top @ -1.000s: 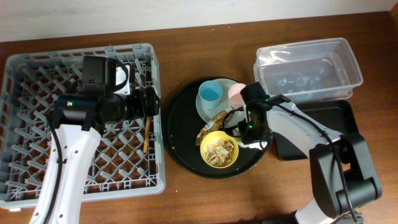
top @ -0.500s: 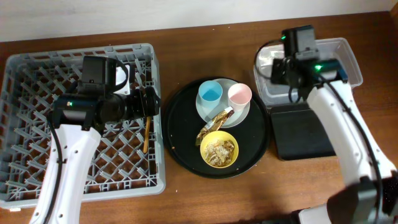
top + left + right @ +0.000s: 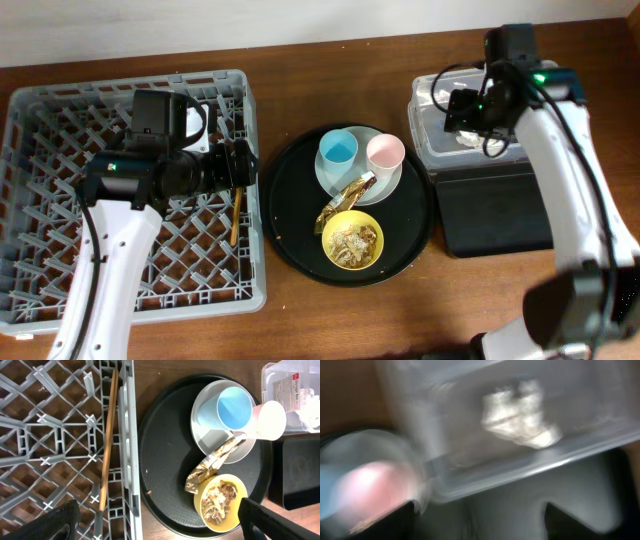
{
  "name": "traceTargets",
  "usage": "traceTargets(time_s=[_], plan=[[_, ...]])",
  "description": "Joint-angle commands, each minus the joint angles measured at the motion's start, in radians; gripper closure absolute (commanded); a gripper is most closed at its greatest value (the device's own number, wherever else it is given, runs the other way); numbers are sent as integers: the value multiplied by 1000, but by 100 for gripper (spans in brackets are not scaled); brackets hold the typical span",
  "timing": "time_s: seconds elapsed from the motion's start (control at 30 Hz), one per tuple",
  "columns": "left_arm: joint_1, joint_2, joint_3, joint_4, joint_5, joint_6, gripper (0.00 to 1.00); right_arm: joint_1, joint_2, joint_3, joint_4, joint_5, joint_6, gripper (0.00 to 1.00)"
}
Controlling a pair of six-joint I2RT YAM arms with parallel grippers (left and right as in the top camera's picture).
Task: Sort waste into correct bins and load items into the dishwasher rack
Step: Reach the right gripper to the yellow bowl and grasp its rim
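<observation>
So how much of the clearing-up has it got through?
Done: chopsticks lie in the rack and the napkin sits in the clear tub. In hand: nothing; left fingers and right fingers are open, the right over the tub. Left to do: wrapper, scraps in the bowl, plate, blue cup and pink cup, all on the round tray.

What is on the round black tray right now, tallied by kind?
Cups: 2 (light blue cup, pink cup)
Plates: 1 (grey plate)
Bowls: 1 (yellow bowl, holding food scraps)
Wrappers: 1 (gold foil wrapper)
Total: 5 things on the round black tray, counting the scraps with their bowl
</observation>
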Motion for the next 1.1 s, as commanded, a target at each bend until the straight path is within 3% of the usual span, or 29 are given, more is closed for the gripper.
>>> traceTargets(time_s=[0.0, 0.07, 0.2, 0.3, 0.47, 0.7, 1.07], plan=[[2, -4, 1, 0, 11, 16, 1, 76, -91, 37, -57, -447, 10, 30], [2, -4, 1, 0, 11, 16, 1, 138, -82, 29, -104, -501, 11, 32], [2, -4, 1, 0, 11, 16, 1, 336, -78, -66, -117, -458, 13, 48], [2, -4, 1, 0, 11, 16, 1, 551, -78, -197, -90, -227, 130, 48], [2, -4, 1, 0, 11, 16, 1, 782, -78, -458, 143, -144, 144, 48], [2, -4, 1, 0, 11, 16, 1, 798, -78, -655, 389, -137, 137, 48], [2, -4, 1, 0, 11, 16, 1, 810, -62, -655, 396, -14, 32, 57]])
